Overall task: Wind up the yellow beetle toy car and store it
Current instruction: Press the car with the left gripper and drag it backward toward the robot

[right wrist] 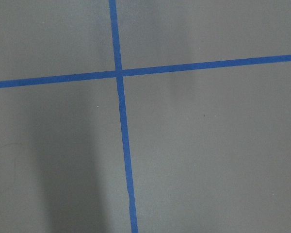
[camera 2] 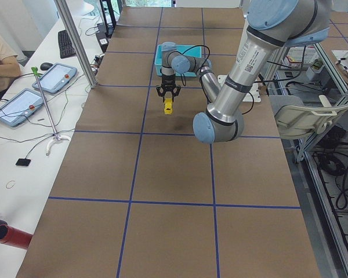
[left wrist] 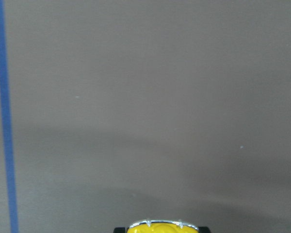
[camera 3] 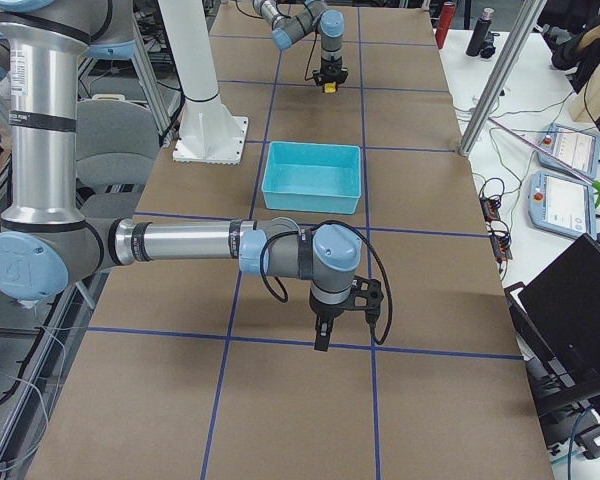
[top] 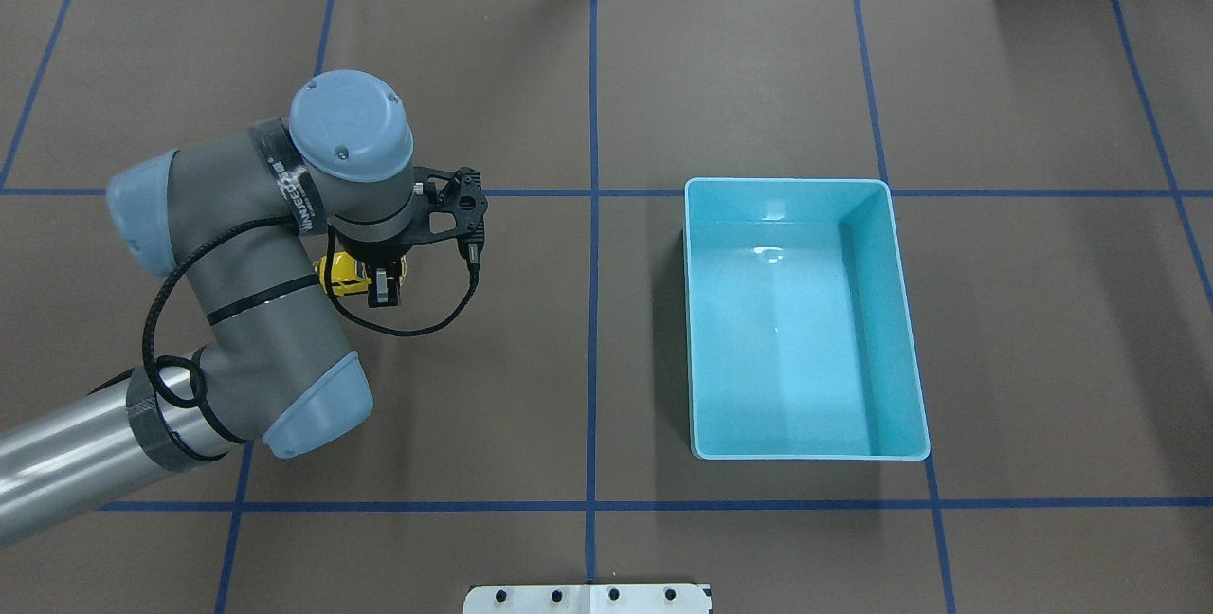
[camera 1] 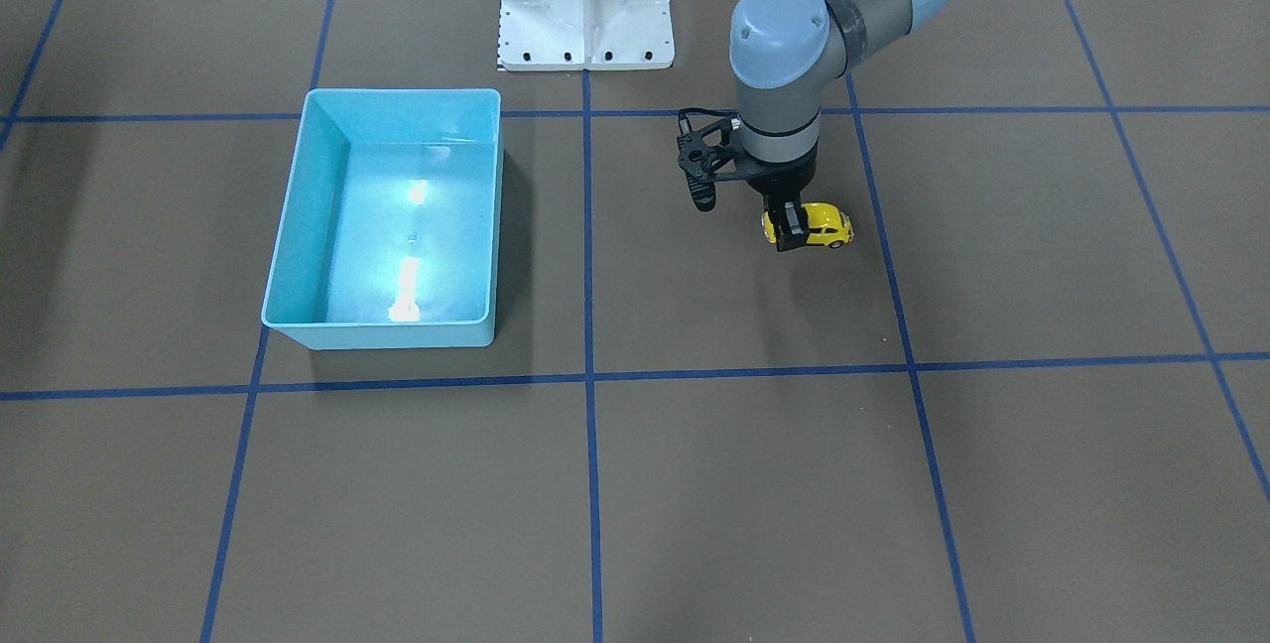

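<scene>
The yellow beetle toy car is pinched crosswise between the fingers of my left gripper, which is shut on it low over the brown table. From overhead the car pokes out from under the wrist, with the left gripper beside it. The left wrist view catches only its yellow edge at the bottom. The light blue bin stands apart from it, across the centre line. My right gripper hangs over bare table, seen only in the right side view; I cannot tell whether it is open or shut.
The bin holds nothing. A white mounting base sits at the robot's edge of the table. Blue tape lines grid the brown cover. Tablets and cables lie on a side bench, where a person's arm shows.
</scene>
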Controlling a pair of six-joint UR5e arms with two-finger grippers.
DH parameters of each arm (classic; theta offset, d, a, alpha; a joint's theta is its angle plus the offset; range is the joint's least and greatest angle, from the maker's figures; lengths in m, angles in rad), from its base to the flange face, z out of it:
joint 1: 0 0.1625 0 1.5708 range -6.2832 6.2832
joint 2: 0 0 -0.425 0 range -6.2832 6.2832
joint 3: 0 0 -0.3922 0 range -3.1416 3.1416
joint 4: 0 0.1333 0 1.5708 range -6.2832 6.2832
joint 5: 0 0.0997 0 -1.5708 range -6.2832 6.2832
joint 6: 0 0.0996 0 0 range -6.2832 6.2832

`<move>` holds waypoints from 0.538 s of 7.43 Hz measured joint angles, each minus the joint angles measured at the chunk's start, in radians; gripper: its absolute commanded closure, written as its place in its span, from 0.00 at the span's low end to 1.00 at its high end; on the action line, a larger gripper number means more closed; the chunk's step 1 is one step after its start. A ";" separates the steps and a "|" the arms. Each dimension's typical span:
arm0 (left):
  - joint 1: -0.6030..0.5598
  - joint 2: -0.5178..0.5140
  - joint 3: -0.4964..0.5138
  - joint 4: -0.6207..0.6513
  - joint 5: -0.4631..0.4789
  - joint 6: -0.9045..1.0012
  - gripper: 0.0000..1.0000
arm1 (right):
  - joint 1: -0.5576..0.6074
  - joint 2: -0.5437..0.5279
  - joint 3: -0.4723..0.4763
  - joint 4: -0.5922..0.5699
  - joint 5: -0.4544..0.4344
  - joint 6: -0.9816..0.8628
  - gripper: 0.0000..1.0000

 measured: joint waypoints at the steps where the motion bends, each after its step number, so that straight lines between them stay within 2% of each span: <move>1: -0.012 0.030 -0.001 -0.056 -0.048 0.009 1.00 | 0.000 0.000 0.000 0.000 -0.001 0.000 0.00; 4: -0.023 0.146 0.002 -0.263 -0.118 0.039 1.00 | 0.000 0.001 0.000 0.000 -0.001 0.000 0.00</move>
